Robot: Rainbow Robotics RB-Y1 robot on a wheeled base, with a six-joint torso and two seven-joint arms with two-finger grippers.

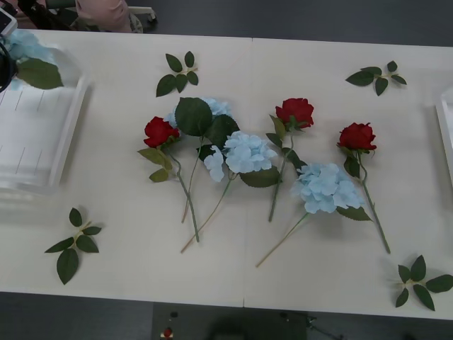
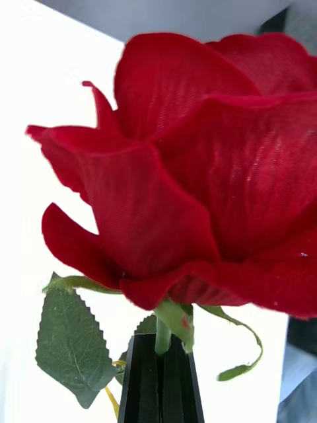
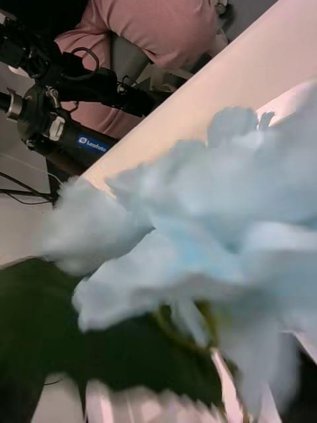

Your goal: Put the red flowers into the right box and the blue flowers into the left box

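The right arm is mid-carry with one flower, while the left has another right at its gripper. The right gripper [image 2: 162, 380] has its black ribbed fingers closed tight on the thin green stem of a deep red artificial rose [image 2: 198, 172], just under the head; pale surface lies below and dark floor beyond it. The left wrist view has a fluffy pale blue artificial hydrangea [image 3: 198, 244] close up, though I cannot tell how the left gripper's fingers stand. In the front view that pale blue cluster [image 1: 25, 46] with a dark leaf hangs over the far corner of the large white slotted plastic tray, the left box [image 1: 67, 134].

Judging by this, the step in hand is delivery: the blue flower is already at the left tray, and the red one wants bringing over the thin white rim of the right box [image 1: 444, 134] at the desk's right edge before release.

On the white desk [image 1: 120, 205] three red roses and three blue hydrangeas lie left to sort, bunched in the middle with stems crossing; the leftmost rose [image 1: 160, 131] lies just beside a hydrangea leaf. Loose green leaf sprigs [image 1: 73, 244] sit near the corners, well apart from the flowers. The lanes between the central bunch and each box look open, so long dangling stems catching on a tray wall seem the main snag.
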